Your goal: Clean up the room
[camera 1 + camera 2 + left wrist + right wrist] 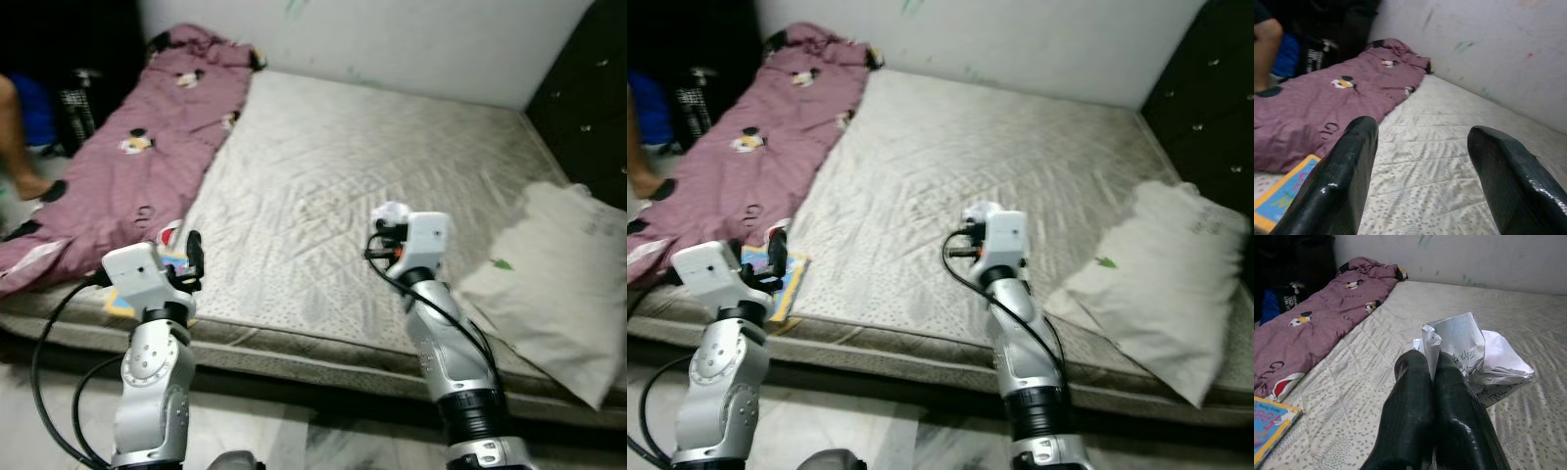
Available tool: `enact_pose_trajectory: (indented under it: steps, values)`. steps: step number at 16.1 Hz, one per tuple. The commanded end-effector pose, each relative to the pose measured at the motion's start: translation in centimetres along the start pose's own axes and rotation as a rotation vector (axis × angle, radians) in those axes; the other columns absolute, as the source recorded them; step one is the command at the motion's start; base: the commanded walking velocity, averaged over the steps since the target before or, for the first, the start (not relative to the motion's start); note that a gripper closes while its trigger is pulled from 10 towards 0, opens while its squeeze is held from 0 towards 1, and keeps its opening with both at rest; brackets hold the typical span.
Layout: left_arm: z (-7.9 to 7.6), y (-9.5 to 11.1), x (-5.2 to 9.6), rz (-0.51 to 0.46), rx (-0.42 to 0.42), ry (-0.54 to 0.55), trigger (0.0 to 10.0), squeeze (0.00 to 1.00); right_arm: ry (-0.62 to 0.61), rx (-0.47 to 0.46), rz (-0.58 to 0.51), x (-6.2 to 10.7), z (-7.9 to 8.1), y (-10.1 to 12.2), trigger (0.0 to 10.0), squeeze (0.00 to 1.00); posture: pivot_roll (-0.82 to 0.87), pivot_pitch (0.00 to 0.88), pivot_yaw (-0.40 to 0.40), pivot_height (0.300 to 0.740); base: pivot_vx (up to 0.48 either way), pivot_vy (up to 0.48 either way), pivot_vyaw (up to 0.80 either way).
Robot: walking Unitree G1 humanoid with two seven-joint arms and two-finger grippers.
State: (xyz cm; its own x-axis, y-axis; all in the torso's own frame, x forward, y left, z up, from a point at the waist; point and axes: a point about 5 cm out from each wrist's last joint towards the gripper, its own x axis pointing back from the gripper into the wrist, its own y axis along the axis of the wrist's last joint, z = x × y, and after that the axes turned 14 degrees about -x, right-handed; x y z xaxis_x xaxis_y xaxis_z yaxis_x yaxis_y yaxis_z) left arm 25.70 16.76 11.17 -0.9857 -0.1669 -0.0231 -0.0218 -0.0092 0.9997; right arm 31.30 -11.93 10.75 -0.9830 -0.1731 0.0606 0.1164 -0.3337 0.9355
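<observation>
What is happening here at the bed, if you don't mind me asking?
The robot stands at the foot of a bare mattress. Its right claw is shut on a crumpled sheet of paper, held above the mattress. Its left claw is open and holds nothing, near a colourful book at the mattress edge. A maroon blanket lies along the left side, a white pillow on the right.

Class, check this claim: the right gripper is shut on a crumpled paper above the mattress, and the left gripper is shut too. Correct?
Not quite. The right gripper is shut on the crumpled paper above the mattress, but the left gripper is open: the left wrist view shows its fingers spread apart.
</observation>
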Motion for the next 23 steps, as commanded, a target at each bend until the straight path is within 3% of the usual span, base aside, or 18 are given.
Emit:
enact_pose_trajectory:
  steps: [1, 9, 20, 23]
  values:
    - [-0.73, 0.29, 0.0, -0.013, 0.001, -0.031, 10.0, 0.0, -0.022, 0.008, -0.011, 0.05, -0.79, 0.63, 10.0, 0.0, 0.09, 0.0, -0.049, 0.74, 0.0, 0.0, 0.0]
    - [-0.74, 0.43, 0.17, -0.026, 0.004, -0.053, 10.0, 0.0, -0.023, 0.008, -0.004, 0.12, -0.75, 0.49, 10.0, 0.0, 0.09, 0.0, -0.048, 0.74, 0.0, 0.0, -0.13]
    - [-0.95, 0.52, 0.11, -0.041, 0.009, -0.072, 10.0, 0.0, -0.022, 0.017, -0.01, -0.09, -0.76, 0.59, 10.0, 0.0, 0.1, 0.0, -0.053, 0.74, 0.411, 0.0, -0.04]
    - [-0.98, 0.05, -0.02, -0.004, 0.006, -0.05, 10.0, 0.0, -0.029, 0.013, -0.021, -0.03, -0.84, 0.68, 10.0, 0.0, 0.1, 0.0, -0.051, 0.74, 0.207, 0.0, 0.0]
